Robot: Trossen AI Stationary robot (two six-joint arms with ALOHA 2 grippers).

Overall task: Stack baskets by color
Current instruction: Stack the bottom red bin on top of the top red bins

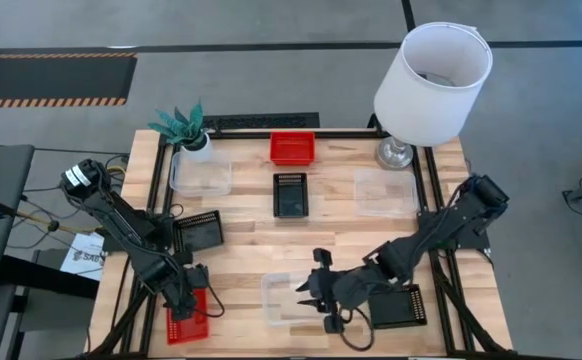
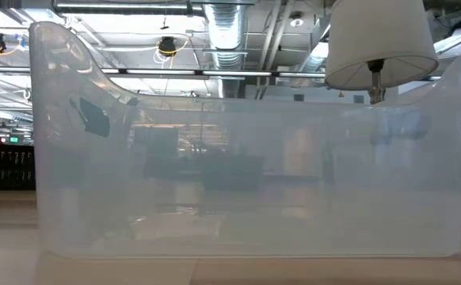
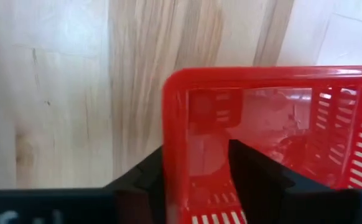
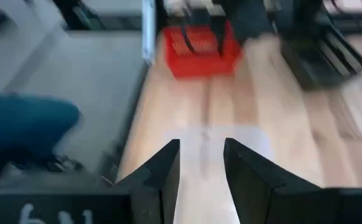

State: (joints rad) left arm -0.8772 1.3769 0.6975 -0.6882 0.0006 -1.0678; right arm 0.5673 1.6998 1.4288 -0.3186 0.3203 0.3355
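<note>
My left gripper (image 1: 193,292) points down over the near-left red basket (image 1: 187,320), open, one finger on each side of a wall near a corner (image 3: 176,124). My right gripper (image 1: 309,295) hovers open, slanting down over the clear basket (image 1: 289,298) at the near middle, which shows below its fingers (image 4: 213,140) and fills the low view (image 2: 246,182). Flat on the table lie a red basket (image 1: 292,147), a black one (image 1: 290,194), two clear ones (image 1: 201,172) (image 1: 386,190) and two more black ones (image 1: 201,232) (image 1: 399,305). My left gripper has one finger (image 3: 145,180) outside the red basket's wall and the other finger (image 3: 255,174) inside it, coming from above. Whether the fingers touch the wall, I cannot tell. The basket lies flat on the table.
A white-shaded lamp (image 1: 431,80) stands at the far right corner and a small potted plant (image 1: 184,125) at the far left. A person's leg in blue trousers (image 4: 25,124) shows beyond the table's near edge.
</note>
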